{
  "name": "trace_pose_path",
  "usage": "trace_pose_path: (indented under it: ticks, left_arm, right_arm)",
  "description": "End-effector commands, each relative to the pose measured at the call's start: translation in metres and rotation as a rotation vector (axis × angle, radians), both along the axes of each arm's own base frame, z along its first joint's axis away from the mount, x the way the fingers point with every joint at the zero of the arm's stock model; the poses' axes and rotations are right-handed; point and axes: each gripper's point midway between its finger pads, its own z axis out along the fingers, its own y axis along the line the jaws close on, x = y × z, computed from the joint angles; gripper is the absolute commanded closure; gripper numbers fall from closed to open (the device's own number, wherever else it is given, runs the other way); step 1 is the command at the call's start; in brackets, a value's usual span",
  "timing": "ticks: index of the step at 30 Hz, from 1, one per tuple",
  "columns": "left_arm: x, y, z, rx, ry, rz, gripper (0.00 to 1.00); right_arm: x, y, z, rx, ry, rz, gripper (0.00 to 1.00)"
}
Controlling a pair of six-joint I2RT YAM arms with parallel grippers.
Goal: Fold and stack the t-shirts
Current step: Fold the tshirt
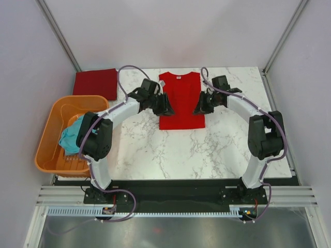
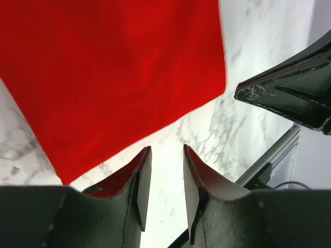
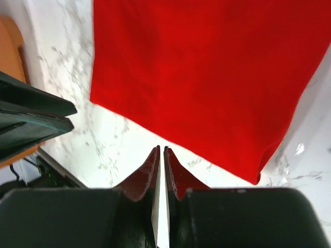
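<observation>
Three t-shirts are in view. The one bright red t-shirt lies flat in the far middle of the marble desk. Its sleeves are folded in so it makes a long rectangle, neck toward the far edge, with a single small white neck label showing. The one maroon t-shirt sits as a folded square at the far left corner of the desk, well apart from the red one. The one teal t-shirt lies crumpled inside the single orange plastic basket at the left edge of the desk.

Two arms reach in from the near edge, one to each long side of the bright red t-shirt. The left end effector is just beside the shirt's left edge. In its wrist view its two fingers stand apart with bare marble between them, released and grasping nothing, and the red cloth lies just ahead of the tips. The right end effector is at the shirt's right edge. In its wrist view its two fingers are drawn almost together, with only a thin slit between them and no cloth in it. They are clenched on nothing, and the shirt's hem corner lies just ahead and to one side.
</observation>
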Motion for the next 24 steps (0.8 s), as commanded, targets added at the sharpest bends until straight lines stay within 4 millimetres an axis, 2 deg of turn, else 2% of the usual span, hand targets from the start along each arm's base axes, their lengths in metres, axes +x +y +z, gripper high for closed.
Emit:
trace_pose_path:
  ticks: [1,2,7,8,11,13,15,16,18,19,21,23,24]
  left_arm:
    - [-0.026,0.003,-0.039,0.045,0.073,-0.028,0.62]
    - [-0.029,0.003,-0.049,0.063,0.084,-0.025,0.63]
    - [-0.046,0.021,-0.097,0.18,0.144,0.018,0.63]
    - [-0.047,0.026,-0.103,0.202,0.149,0.032,0.63]
    - [-0.057,0.033,-0.116,0.229,0.182,0.043,0.63]
    - [-0.062,0.035,-0.112,0.225,0.181,0.044,0.63]
    - [-0.069,0.035,-0.104,0.203,0.184,0.041,0.62]
    - [-0.07,0.032,-0.087,0.17,0.162,0.034,0.62]
    - [-0.073,0.031,-0.074,0.143,0.148,0.03,0.61]
    - [-0.071,0.029,-0.059,0.121,0.117,0.031,0.61]
    - [-0.065,0.021,-0.041,0.079,0.09,0.015,0.61]
    - [-0.061,0.014,-0.036,0.056,0.089,0.001,0.6]
    - [-0.052,0.009,-0.026,0.039,0.067,-0.003,0.61]
  right_arm:
    - [-0.016,0.007,-0.01,0.082,0.001,0.049,0.87]
    - [-0.025,0.006,-0.025,0.08,0.04,0.053,0.88]
    - [-0.035,-0.01,-0.072,0.003,0.099,0.018,0.89]
    - [-0.038,-0.012,-0.082,-0.007,0.124,0.016,0.9]
    - [-0.041,-0.021,-0.097,-0.053,0.147,-0.003,0.9]
    - [-0.044,-0.025,-0.1,-0.07,0.159,-0.011,0.9]
    - [-0.047,-0.028,-0.093,-0.082,0.157,-0.013,0.89]
    - [-0.046,-0.027,-0.084,-0.078,0.137,-0.009,0.89]
    - [-0.048,-0.023,-0.071,-0.048,0.125,0.005,0.87]
    - [-0.047,-0.02,-0.063,-0.03,0.114,0.01,0.87]
    - [-0.042,-0.013,-0.044,0.008,0.089,0.021,0.87]
    - [-0.034,-0.006,-0.031,0.041,0.067,0.032,0.86]
    - [-0.032,-0.003,-0.028,0.049,0.063,0.037,0.87]
